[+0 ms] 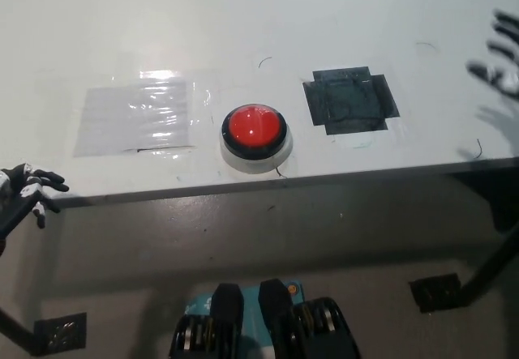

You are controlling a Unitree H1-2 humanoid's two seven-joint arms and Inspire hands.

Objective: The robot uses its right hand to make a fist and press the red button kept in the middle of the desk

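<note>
Red button (254,127) sits approx mid-desk (243,27), close to the near edge, on a black ring w/ a pale round base under it. Top is glossy, catches a small highlight. Nothing touching it.

Right hand (500,55) is at the far right edge of the view, above the desk, well apart from the button. Black, blurred, only partly in frame; fingers look spread apart, not curled into a fist. Holds nothing. Its faint shadow falls on the desk just below it.

Left hand (28,189) at the left edge, just off the near edge of the desk, about level with the desktop. Fingers apart and loosely bent, holding nothing. It rests there, away from the button.

Other stuff on the desk: clear tape patch (136,117) to the left of the button, shiny and wrinkled; dark tape patch (350,100) to the right of the button, roughly cross-shaped. Both flat on the surface, near the button but not touching it. Desk is white, w/ dark feet (436,292) on the floor below.
</note>
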